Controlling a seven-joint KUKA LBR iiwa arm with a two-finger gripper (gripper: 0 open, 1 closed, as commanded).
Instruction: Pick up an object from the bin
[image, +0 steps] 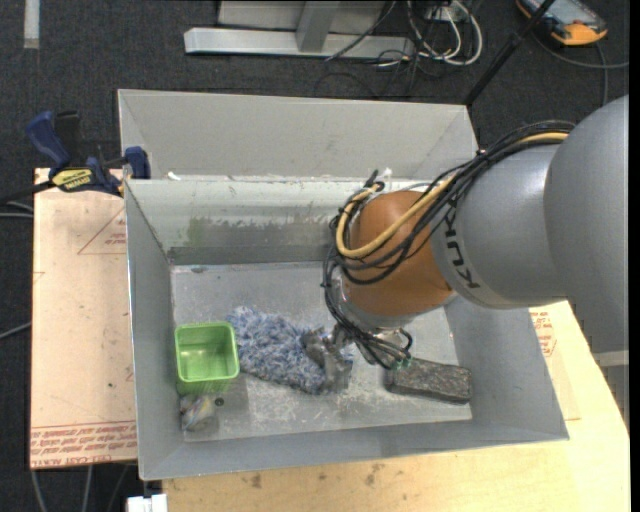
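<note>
The gripper (333, 362) is low in the bin (150, 300), down at the right end of a blue-and-white fuzzy cloth (268, 345) that lies crumpled on the bin floor and stretches away to the gripper's left. The gripper touches or nearly touches the cloth's edge; whether it is released or clenched on the cloth cannot be told. Above it sit the orange cover (395, 255) and looping cables (350, 215) of the wrist, with the grey arm (540, 220) running off to the right.

Just right of the gripper a flat speckled grey block (432, 381) lies on the floor, apart from the cloth. Further left, beyond the cloth and touching its far end, stands a square green cup (207, 352), open side up. A small grey lump (197, 410) lies just in front of the cup, well left of the gripper.

The bin floor is dull grey metal, scuffed and dusted with pale lint around the cloth; the walls slope outward, the back wall streaked. Around the bin the room's floor (70, 60) is dark carpet, with a metal stand base (290, 35) and loose wires (440, 30) lying beyond the back rim
</note>
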